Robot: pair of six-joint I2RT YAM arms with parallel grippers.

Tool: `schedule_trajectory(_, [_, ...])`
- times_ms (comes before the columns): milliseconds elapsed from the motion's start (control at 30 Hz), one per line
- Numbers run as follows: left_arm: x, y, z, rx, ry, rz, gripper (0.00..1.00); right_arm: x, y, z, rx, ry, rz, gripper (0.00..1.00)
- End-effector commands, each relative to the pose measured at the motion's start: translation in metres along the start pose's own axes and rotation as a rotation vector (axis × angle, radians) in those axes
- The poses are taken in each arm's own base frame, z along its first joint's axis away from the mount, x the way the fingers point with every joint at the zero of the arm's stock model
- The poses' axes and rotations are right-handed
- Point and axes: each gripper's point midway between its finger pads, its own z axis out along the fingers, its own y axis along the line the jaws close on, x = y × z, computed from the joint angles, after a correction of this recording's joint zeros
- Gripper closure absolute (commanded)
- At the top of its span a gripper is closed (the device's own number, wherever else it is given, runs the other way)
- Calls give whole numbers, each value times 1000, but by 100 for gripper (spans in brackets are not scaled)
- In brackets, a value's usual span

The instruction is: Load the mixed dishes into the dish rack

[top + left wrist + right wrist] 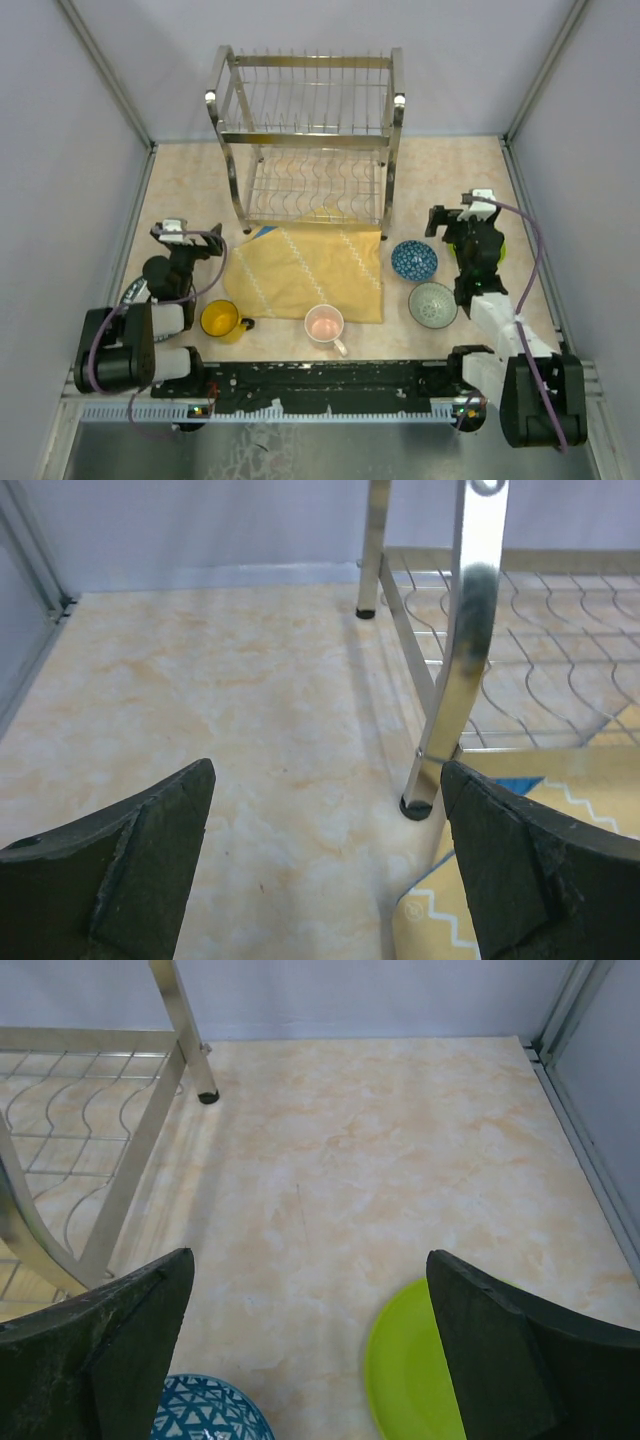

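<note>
Dish rack [305,136] stands behind the yellow mug [219,319]; left gripper [325,770] and right gripper [308,1256] beside it are spread wide, holding nothing.

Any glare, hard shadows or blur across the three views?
Top external: soft, even light, small highlights on the dish rack posts, no hard shadows. Left wrist: strong glare on the near rack post, faint leg shadow on the table, open left gripper dark and slightly soft. Right wrist: table sharp, lime-green plate clear, open right gripper equally dark.
</note>
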Motion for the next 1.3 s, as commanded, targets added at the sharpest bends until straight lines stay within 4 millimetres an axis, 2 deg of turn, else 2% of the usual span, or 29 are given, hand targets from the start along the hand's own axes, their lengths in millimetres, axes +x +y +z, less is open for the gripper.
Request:
schedule_trajectory(0, [-20,23,2,-161,8,-114,0,-33,7,-1,-29,4,43,0])
schedule_trajectory(133, [-22,45,14,-333,190,-275,0,-46,19,1,-72,57,127,0])
schedule_trajectory(200, [-13,60,11,-482,316,-367,0,-49,27,0,-106,90,160,0])
schedule_trajectory(233, [-6,61,8,-519,391,-394,0,-50,31,-2,-123,102,176,0])
schedule_trajectory(267, [1,58,3,-532,480,-409,0,-50,36,-4,-143,110,193,0])
schedule_trajectory(333, [-2,53,1,-521,518,-428,0,-55,47,-10,-177,111,218,0])
schedule_trajectory(400, [-8,45,-7,-504,515,-456,0,-58,59,-15,-226,119,227,0])
schedule_trajectory(533, [-25,40,-30,-532,468,-502,0,-72,71,-21,-276,111,230,1])
schedule_trajectory(700, [-45,22,-47,-453,469,-515,0,-84,90,-31,-349,127,261,1])
schedule_trajectory(833, [-48,19,-62,-478,521,-527,0,-84,118,-48,-465,171,314,5])
schedule_trajectory(900, [-47,18,-66,-496,531,-547,0,-83,123,-54,-487,178,311,5])
schedule_trajectory(1100, [-46,0,-62,-387,556,-576,0,-92,133,-68,-545,181,302,5])
schedule_trajectory(1167, [-50,-4,-60,-377,539,-606,0,-93,137,-72,-567,182,313,5])
schedule_trajectory(1267, [-69,-13,-54,-293,469,-600,0,-96,140,-76,-587,177,323,5])
